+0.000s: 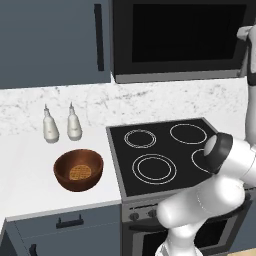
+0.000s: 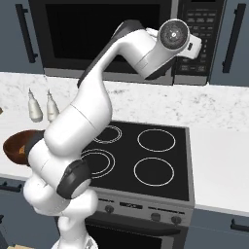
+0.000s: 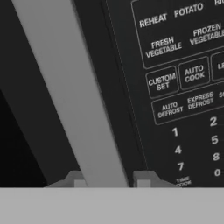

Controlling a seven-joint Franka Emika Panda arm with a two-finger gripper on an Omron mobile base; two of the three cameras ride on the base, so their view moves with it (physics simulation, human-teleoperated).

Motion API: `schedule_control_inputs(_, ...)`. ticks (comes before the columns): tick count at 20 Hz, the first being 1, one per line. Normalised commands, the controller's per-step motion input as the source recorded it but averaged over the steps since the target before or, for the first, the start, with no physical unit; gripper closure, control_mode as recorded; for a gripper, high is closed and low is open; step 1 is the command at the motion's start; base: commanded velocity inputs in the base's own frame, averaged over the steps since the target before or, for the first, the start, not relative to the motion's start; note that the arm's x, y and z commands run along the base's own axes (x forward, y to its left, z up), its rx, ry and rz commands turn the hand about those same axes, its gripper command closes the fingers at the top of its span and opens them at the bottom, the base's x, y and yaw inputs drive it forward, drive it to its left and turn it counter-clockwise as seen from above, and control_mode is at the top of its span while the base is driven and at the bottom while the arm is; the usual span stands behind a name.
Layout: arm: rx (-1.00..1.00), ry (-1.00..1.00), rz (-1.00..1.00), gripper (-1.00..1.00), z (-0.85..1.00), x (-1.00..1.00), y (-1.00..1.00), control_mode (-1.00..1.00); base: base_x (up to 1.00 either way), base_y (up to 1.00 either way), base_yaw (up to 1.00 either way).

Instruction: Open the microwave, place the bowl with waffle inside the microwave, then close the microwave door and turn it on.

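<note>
While the bowl [image 1: 78, 170] with its waffle [image 1: 79, 172] waits near the counter's [image 1: 30, 195] front edge, the claw [image 3: 109, 177] grips the closed microwave door's [image 1: 182, 35] grey handle [image 3: 74, 96], apparently to pull.

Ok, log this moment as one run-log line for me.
stage: opening microwave | fingers: closed around microwave door handle | microwave door: shut | bowl: on counter, holding waffle

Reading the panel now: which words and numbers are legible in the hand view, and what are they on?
All on the microwave control panel:
"REHEAT"
"POTATO"
"FRESH VEGETABLE"
"FROZEN VEGETABLE"
"CUSTOM SET"
"AUTO COOK"
"AUTO DEFROST"
"EXPRESS DEFROST"
Digits "1", "2", "4", "5", "7", "8", "0"
Labels at the edges are cut off; base-view panel text is too small.
</note>
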Motion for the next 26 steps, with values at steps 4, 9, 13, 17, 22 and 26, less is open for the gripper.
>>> schedule_control_inputs(4,0.00,-0.02,0.04,1.00,0.19,-0.48,0.14,-1.00,0.00,0.00,0.00)
schedule_control_inputs(9,0.00,0.00,0.06,1.00,0.21,-0.63,0.25,-1.00,0.00,0.00,0.00)
schedule_control_inputs(13,0.00,0.00,0.10,1.00,0.13,-0.89,0.35,-1.00,0.00,0.00,0.00)
schedule_control_inputs(17,0.00,0.00,0.11,1.00,0.04,-0.99,0.41,-1.00,0.00,0.00,0.00)
schedule_control_inputs(22,0.00,0.00,0.10,1.00,0.01,-1.00,0.51,-1.00,0.00,0.00,0.00)
schedule_control_inputs(26,0.00,0.00,0.07,1.00,0.00,-1.00,0.59,-1.00,0.00,0.00,0.00)
